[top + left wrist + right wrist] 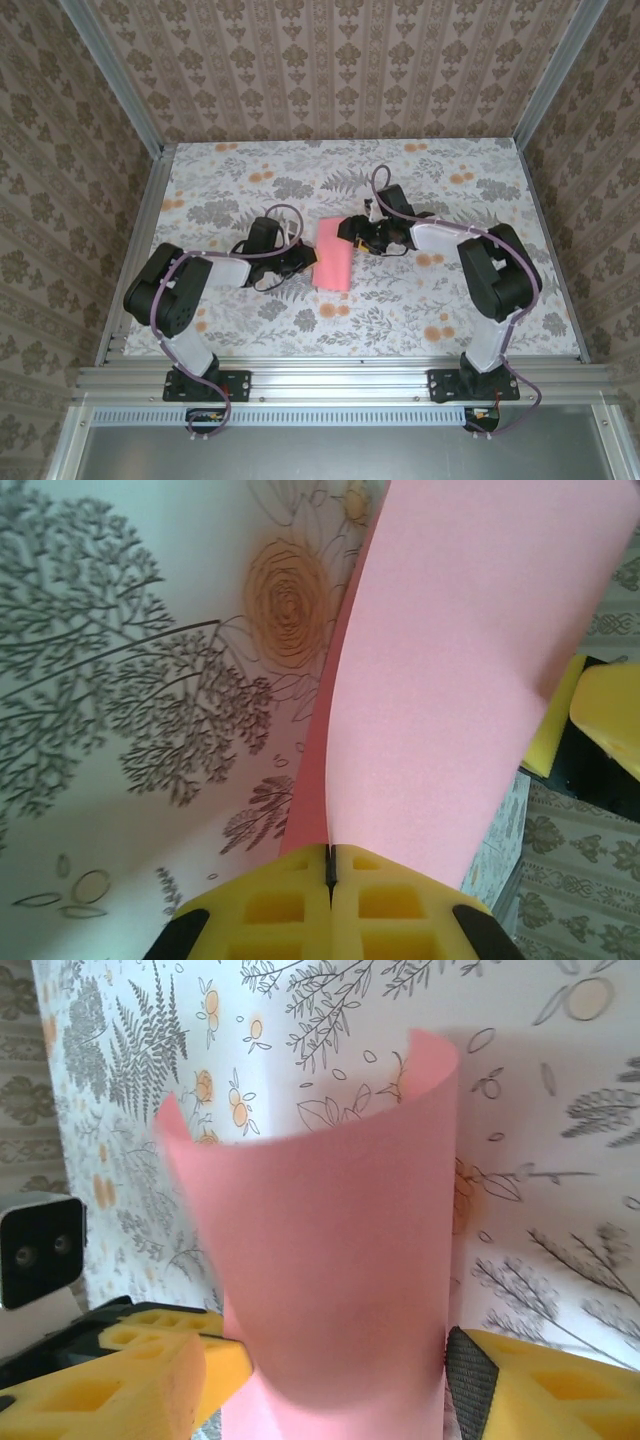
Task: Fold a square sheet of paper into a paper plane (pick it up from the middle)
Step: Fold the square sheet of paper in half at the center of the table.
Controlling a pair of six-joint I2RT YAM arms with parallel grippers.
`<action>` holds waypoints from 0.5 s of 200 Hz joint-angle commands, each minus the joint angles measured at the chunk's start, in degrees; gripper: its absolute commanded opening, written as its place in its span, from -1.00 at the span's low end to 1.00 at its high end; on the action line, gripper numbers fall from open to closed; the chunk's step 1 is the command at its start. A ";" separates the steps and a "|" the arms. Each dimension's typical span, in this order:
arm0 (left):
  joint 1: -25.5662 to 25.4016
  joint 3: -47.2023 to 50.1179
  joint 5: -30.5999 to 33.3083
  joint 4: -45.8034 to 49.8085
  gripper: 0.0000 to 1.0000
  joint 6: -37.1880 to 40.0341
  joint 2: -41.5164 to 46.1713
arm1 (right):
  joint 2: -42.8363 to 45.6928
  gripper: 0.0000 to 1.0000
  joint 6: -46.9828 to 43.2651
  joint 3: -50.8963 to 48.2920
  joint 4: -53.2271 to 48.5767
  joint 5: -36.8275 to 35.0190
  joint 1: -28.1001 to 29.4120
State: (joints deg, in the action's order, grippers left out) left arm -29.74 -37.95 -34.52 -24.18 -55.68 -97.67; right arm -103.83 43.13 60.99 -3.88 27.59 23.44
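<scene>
Holding the square sheet of paper (333, 265) at mid-table, bent over into a soft, uncreased double layer, I judge the plane barely begun. My left gripper (330, 865) is clamped on it between yellow plastic fingers (270, 910). My right gripper (340, 1370) stands apart around the thin matte pink curl above the flower-printed tabletop (400, 310).
</scene>
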 commanded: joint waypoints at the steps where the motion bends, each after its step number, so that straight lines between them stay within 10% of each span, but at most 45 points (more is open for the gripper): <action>1: -0.76 -2.13 0.50 1.08 -1.00 1.55 0.03 | 2.14 0.43 -2.18 0.60 -10.20 -9.92 1.01; 100: -4.00 -10.88 -0.28 5.75 -1.00 3.58 -6.09 | 5.32 0.50 -2.00 -0.39 -14.36 -13.71 2.51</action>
State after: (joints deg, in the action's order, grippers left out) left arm -32.88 -45.43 -34.48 -21.80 -54.92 -102.04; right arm -100.95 41.91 61.04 -15.66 15.49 25.54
